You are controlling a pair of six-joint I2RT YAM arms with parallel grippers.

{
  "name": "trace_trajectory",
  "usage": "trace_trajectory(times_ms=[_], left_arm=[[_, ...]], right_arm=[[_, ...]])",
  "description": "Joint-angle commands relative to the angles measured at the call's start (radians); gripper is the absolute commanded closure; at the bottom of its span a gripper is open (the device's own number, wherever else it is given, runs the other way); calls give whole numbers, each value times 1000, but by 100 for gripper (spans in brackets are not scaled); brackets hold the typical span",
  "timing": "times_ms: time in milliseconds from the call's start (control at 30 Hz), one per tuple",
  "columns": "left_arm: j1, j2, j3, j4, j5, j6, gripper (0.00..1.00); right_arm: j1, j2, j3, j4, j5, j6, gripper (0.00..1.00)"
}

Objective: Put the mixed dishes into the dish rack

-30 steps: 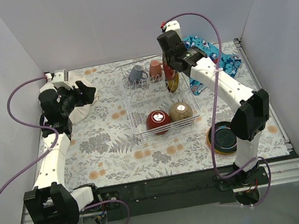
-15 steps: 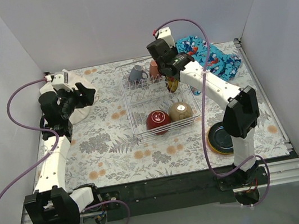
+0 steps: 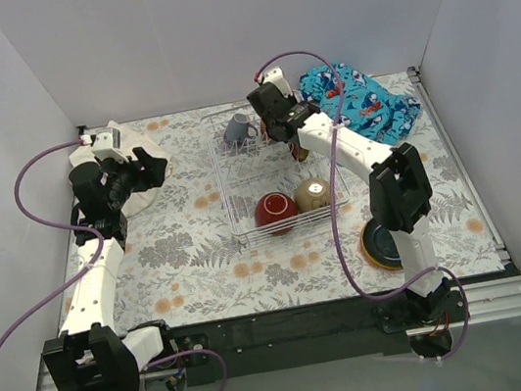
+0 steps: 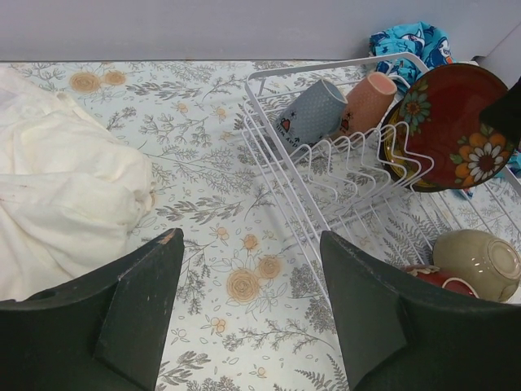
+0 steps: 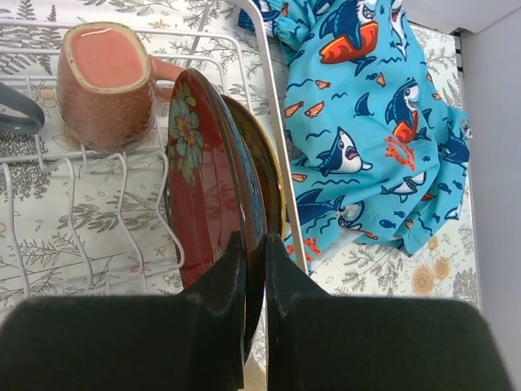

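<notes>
The dish rack (image 3: 241,198) of pale wire stands mid-table. My right gripper (image 5: 254,244) is shut on the rim of a red flowered plate (image 5: 199,187) that stands on edge among the prongs at the rack's back right. A yellow plate (image 5: 269,175) stands right behind it. A pink mug (image 5: 106,77) and a grey mug (image 3: 237,130) lie at the rack's back. A red bowl (image 3: 274,209) and a beige bowl (image 3: 313,193) sit at its front. My left gripper (image 4: 248,238) is open and empty over the table, left of the rack.
A dark blue plate with a yellow rim (image 3: 384,243) lies on the table at front right, partly behind the right arm. The blue shark-print cloth (image 3: 365,104) is bunched at back right. The white towel (image 4: 65,187) lies at back left.
My right gripper has moved down into the rack with the red plate in it. The left arm has barely moved.
</notes>
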Motion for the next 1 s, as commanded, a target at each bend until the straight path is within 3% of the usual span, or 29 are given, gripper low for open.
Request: trace_trajectory(times_ms=[0,33,100,133,333,367,533,700,833,967], left_arm=[[5,-21,-11,13,6,2,33],[6,-23,-11,13,9,1,33],[6,-21,-13,21,20,4,33],[5,-21,-14,24,24,2,33],[6,-26,-5,34,66,1,32],[5,-26,-3,33,75,5,32],[3,-14,3,36,147,25,32],[-1,12,1,44,227,18,32],[-17,40,7,53,277,13,32],[-27,109,62,30,331,42,33]], right_arm=[[-11,-17,-22,59,-1,-38,83],[-13,-29,-28,47,-27,-41,75],[-13,-47,-54,29,-57,-50,51],[-13,-66,-63,24,-61,-50,45],[-27,-243,-164,-15,-217,-72,31],[-34,-276,-187,-31,-262,-90,23],[-200,-465,-344,-157,-651,-167,13],[-476,-580,-459,-260,-1045,-410,10],[-593,-623,-545,-306,-1152,-522,9],[-593,-652,-550,-268,-1296,-535,18]])
